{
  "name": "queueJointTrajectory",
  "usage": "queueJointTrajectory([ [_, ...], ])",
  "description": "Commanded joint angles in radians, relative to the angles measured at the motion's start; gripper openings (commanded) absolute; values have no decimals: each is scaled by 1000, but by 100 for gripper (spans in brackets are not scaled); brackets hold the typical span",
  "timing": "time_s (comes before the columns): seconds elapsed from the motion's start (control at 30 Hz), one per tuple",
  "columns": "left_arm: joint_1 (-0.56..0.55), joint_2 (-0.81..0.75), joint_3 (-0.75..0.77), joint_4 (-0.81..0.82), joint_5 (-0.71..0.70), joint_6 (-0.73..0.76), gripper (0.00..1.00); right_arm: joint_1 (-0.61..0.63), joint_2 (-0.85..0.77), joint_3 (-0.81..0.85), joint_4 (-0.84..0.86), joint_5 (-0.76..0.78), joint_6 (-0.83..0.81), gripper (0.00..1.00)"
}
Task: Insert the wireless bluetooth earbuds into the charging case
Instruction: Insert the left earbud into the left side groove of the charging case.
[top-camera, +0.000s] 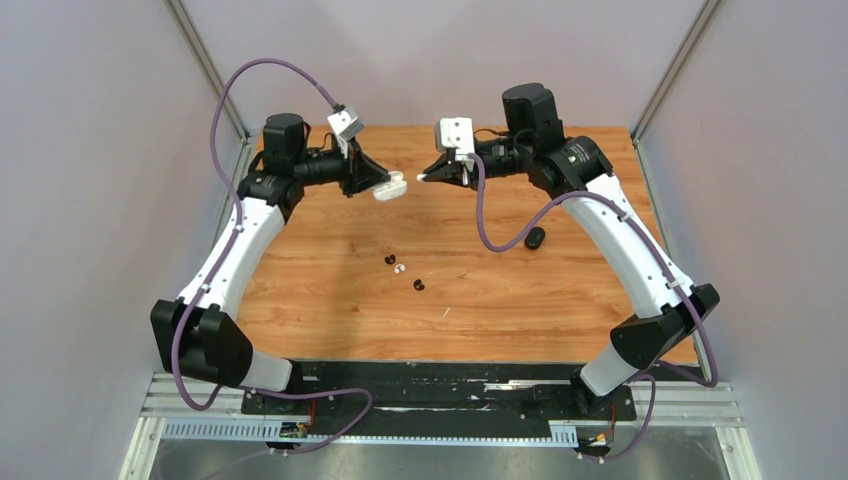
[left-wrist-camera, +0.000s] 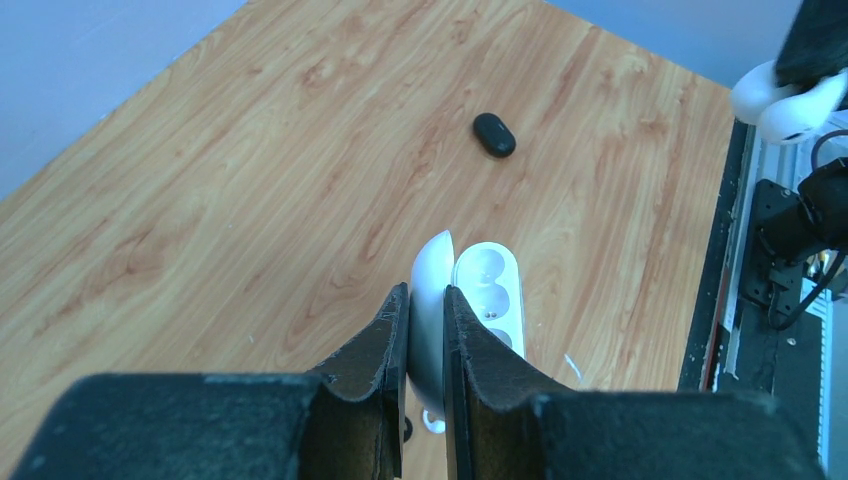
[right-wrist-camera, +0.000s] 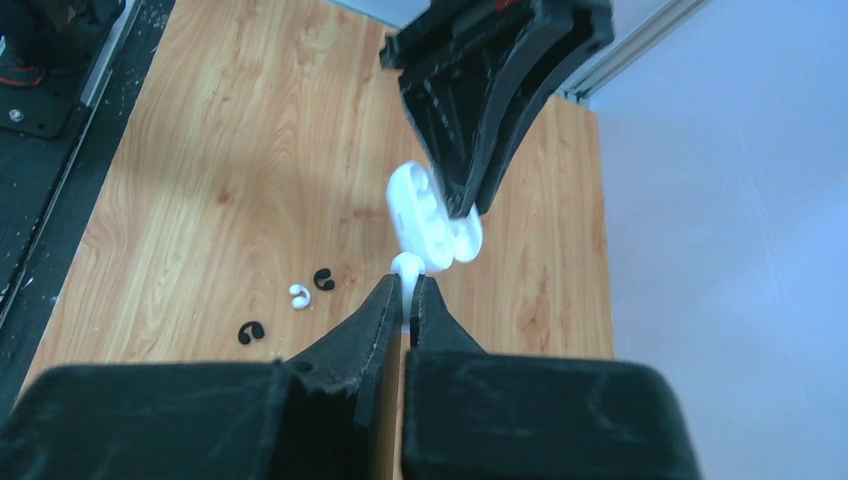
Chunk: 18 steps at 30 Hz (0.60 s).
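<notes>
Beneath both raised sets of jaws lies the orange-brown wood-grain surface. Between the left jaws hangs a white pill-shaped plastic charging case, open and pinched by its lid, its wells showing. Well off to the outer side of the right jaws, a black pill-shaped closed case rests on the surface. At the tips of the right jaws, a tiny white plastic earbud is pinched right beside the open case; whether they touch I cannot tell. Below the gap between the two sets of jaws lie a black bean-sized earbud, a second white earbud and a second black earbud.
</notes>
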Motion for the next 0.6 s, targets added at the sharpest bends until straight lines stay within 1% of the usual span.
queueJointTrajectory([
  [0.0, -34, 13, 52, 63, 16, -19, 0, 22, 19, 123, 14, -35, 59, 0],
  [0.1, -75, 11, 47, 52, 22, 10, 0, 28, 27, 137, 10, -72, 45, 0],
  [0.17, -91, 6, 40, 46, 22, 9, 0, 42, 26, 130, 9, -68, 28, 0],
  [0.3, -107, -36, 0, 99, 46, -28, 0, 89, 18, 118, 0, -64, 1, 0],
  [0.4, -116, -74, -29, 115, 28, -11, 0, 125, 12, 78, -1, -31, -33, 0],
  [0.57, -119, -129, -48, 120, 42, 13, 0, 158, 15, 53, -5, -24, -32, 0],
])
